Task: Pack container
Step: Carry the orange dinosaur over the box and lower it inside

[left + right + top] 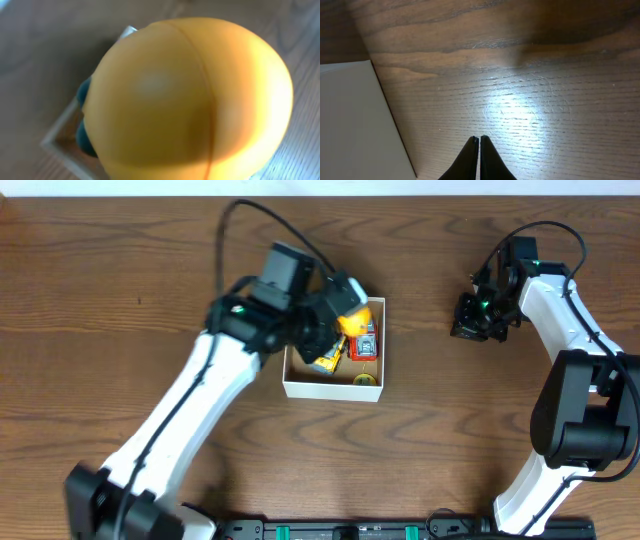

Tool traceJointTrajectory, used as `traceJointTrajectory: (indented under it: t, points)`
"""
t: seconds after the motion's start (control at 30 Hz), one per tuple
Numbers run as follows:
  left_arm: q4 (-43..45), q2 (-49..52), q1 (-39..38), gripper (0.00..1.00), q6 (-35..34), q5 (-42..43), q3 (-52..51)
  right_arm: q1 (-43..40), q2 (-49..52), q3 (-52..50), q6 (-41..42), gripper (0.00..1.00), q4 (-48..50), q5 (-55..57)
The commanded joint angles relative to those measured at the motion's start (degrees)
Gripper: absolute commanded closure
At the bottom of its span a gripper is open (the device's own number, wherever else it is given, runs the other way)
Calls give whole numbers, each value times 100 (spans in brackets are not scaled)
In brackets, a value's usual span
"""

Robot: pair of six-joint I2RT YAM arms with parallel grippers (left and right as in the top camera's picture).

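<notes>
**Entry: box part-filled; round toy held over it by the left arm**

Directions are read on the overhead view, with 12 o'clock at the far edge of the worktop [120, 270].

1. Left arm [190, 410]. It comes in from the near edge at 7 o'clock and stretches toward 1 o'clock. The wrist is tipped down over the far half of the box.
2. Left jaws. Closed tight, apparently around a round yellow toy [190, 100]. The toy fills the wrist view and hides the jaw tips. Dark teal bits show at its 9 o'clock edge; what they are cannot be told.
3. Box [333, 387]. It sits mid-worktop, directly under the left jaws, with its centre a little toward 5 o'clock of them. It is near square, so it has no real long axis, and its sides are turned slightly off the worktop's grain. The toy is over its far half. A short shift toward 5 o'clock and a descent look sufficient to place it.
4. Contents. A red toy car [366, 345] lies on the 3 o'clock side, and a yellow piece [326, 363] lies near the middle.
5. Right arm [560, 310]. It is folded well apart at 3 o'clock. Its jaws are pressed together and empty over bare wood, with the box at their 9 o'clock. This is the farther arm.
</notes>
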Motion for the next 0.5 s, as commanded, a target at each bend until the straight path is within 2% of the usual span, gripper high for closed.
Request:
traceJointTrajectory:
  t: [0.0, 0.23, 0.47]
  points:
    - [4, 496, -129, 94, 221, 35, 4, 33, -151, 0, -83, 95, -17, 37]
    - [-629, 1014, -238, 94, 221, 28, 4, 31, -151, 0, -85, 94, -52, 42]
    - [-1161, 1038, -212, 94, 221, -529, -22, 33, -151, 0, -85, 94, -48, 42]
